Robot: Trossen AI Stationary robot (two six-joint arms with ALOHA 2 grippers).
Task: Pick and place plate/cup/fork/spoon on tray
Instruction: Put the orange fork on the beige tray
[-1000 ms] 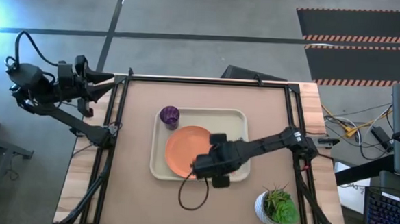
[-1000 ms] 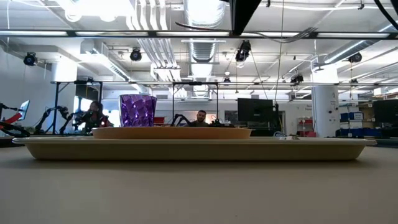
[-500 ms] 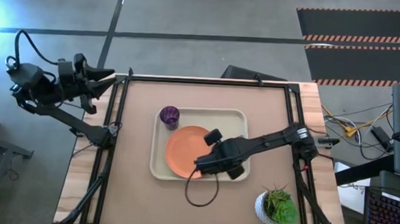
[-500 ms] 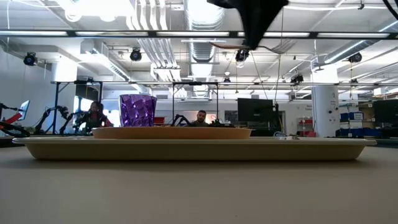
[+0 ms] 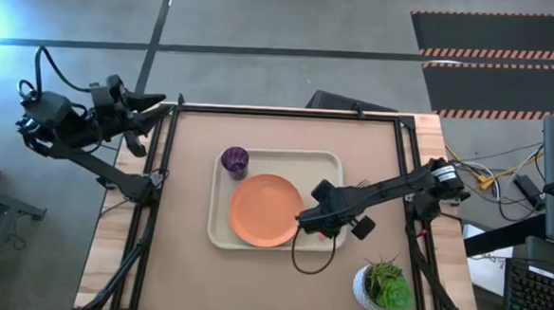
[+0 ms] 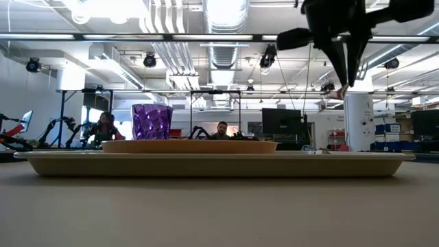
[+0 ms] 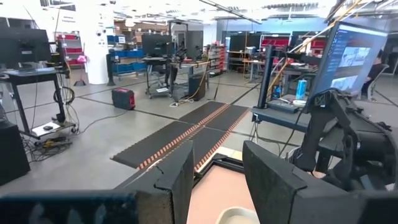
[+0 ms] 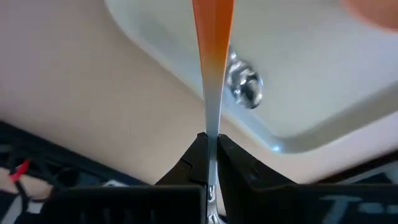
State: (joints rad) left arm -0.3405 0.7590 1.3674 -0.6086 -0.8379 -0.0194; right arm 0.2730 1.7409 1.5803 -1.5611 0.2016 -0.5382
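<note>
Right gripper (image 8: pixel 211 146) carrying utensil over tray (image 5: pixel 329 160)
Fingers pinched on a thin orange-handled utensil (image 8: pixel 213 37), probably the fork, held clear above the rim for release

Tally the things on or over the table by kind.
Tray: 1
Plate: 1
Cup: 1
Potted plant: 1
Utensils: 2, a spoon on the tray and one in the right gripper, fork or spoon unclear
Total: 6
</note>
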